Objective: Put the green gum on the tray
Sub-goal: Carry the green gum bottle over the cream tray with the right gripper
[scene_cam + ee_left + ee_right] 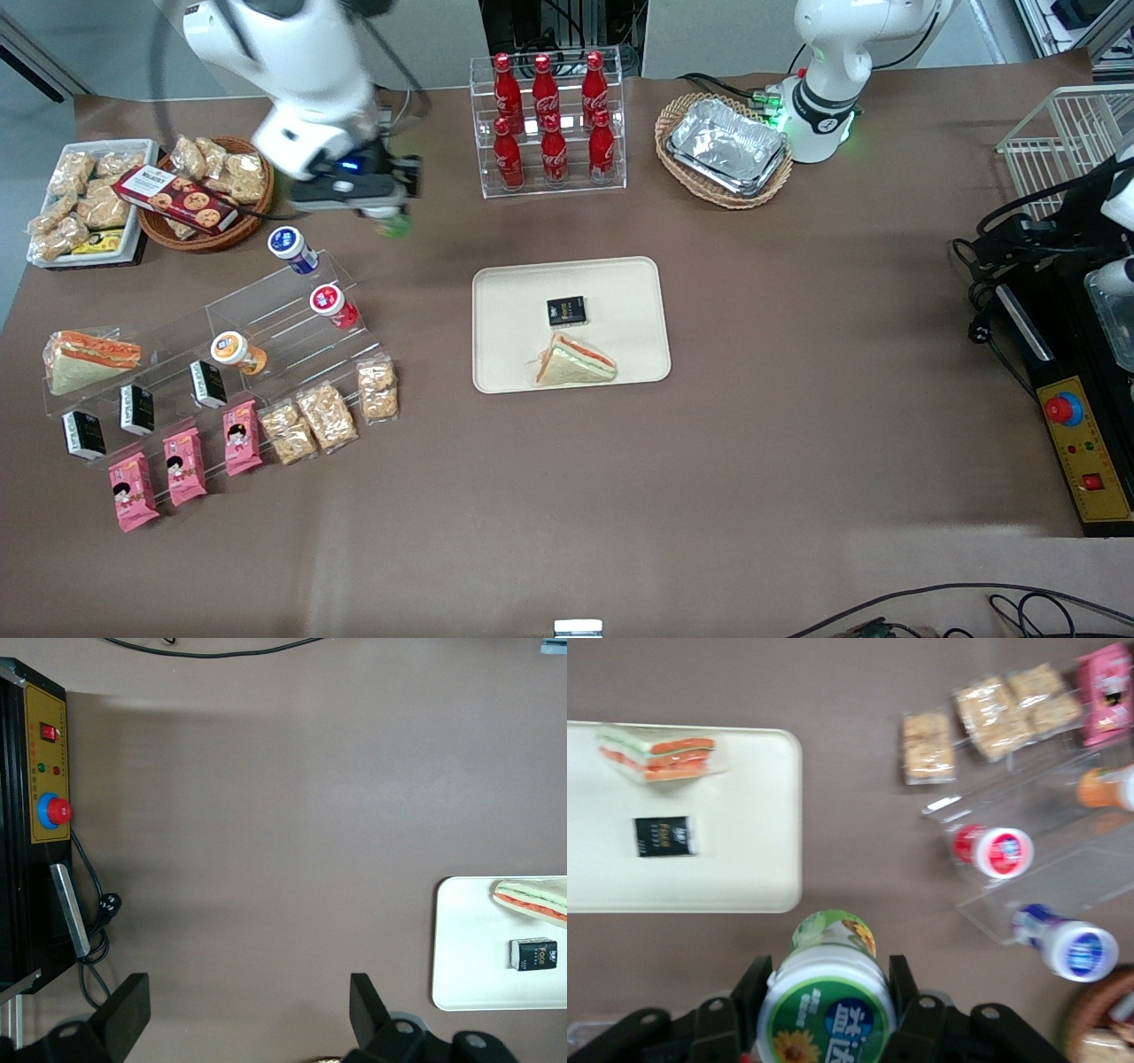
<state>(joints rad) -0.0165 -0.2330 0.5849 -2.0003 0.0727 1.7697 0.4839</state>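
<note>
Above brown tabletop, jaws clamp green gum between them, apart from tray.

Gripper, fingers closed on the green gum, raised above bare tabletop between the clear acrylic display stand and the tray. Tray obstacles: a small black packet near the centre and a wrapped sandwich at the edge nearest the front camera. The tray's corners farthest from the camera and both short-side margins lie bare. Beside the gripper, a blue-lidded bottle and a red bottle stand on the stand. The cola bottle rack stands farther from the camera than the tray.
</note>
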